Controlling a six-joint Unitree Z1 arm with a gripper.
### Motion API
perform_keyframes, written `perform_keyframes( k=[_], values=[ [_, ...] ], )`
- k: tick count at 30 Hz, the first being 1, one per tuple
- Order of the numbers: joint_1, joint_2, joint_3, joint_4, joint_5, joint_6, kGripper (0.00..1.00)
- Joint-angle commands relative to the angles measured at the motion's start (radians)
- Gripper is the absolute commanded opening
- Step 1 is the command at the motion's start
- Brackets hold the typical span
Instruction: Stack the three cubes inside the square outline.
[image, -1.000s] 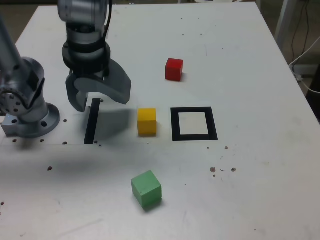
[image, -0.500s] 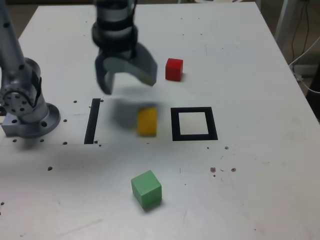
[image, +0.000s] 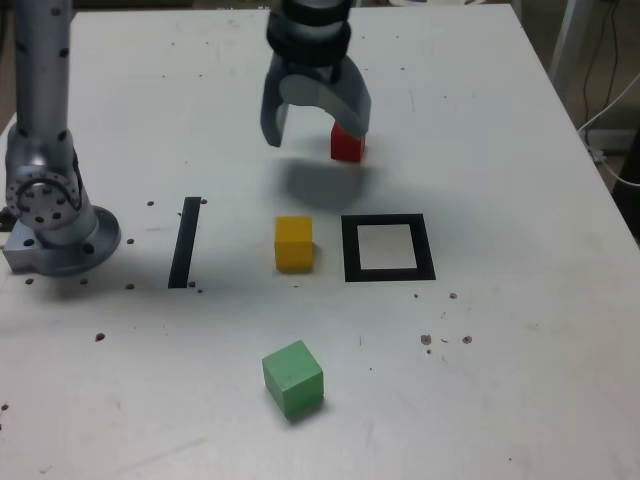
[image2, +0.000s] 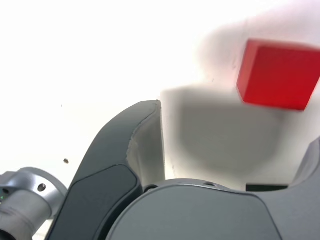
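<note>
Clearly nothing has been stacked yet: the flat black square outline with its white centre (image: 389, 248) lies bare on the pale speckled surface (image: 520, 360), and all three cubes sit singly and apart.

The small matte yellow cube (image: 294, 242) stands just beside the outline, on the exterior view's left of it. The matte green cube (image: 293, 378) rests nearer the camera, well apart from the outline and turned a little askew. The matte red cube (image: 346, 146) is at the far side, beyond the outline.

The robot's dark grey hand (image: 314, 122) hangs over the red cube with its curved jaws spread wide and nothing between them. In the exterior view one jaw tip covers the top of the cube; whether it touches cannot be told. The wrist view shows the red cube (image2: 278, 75) ahead of the open jaws, not yet between them.

So the whole job is left: by the look of it the red cube is the first pick, to go inside the outline, with the other two to be set on top.
</note>
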Motion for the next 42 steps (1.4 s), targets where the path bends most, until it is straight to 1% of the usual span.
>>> perform_keyframes(
  k=[1, 6, 13, 17, 22, 27, 32, 38, 42],
  values=[
    [0.006, 0.028, -0.02, 0.006, 0.005, 0.011, 0.96],
    [0.012, 0.068, -0.032, 0.003, 0.011, 0.015, 0.92],
    [0.013, 0.105, -0.048, -0.02, 0.024, 0.022, 0.8],
    [0.013, 0.118, -0.068, -0.035, 0.038, 0.029, 0.71],
    [0.015, 0.129, -0.087, -0.038, 0.049, 0.036, 0.66],
    [0.017, 0.134, -0.091, -0.039, 0.056, 0.038, 0.56],
    [0.018, 0.143, -0.087, -0.042, 0.049, 0.042, 0.5],
    [0.018, 0.149, -0.087, -0.074, 0.033, 0.066, 0.3],
    [0.018, 0.144, -0.087, -0.085, 0.008, 0.078, 0.22]
  ],
)
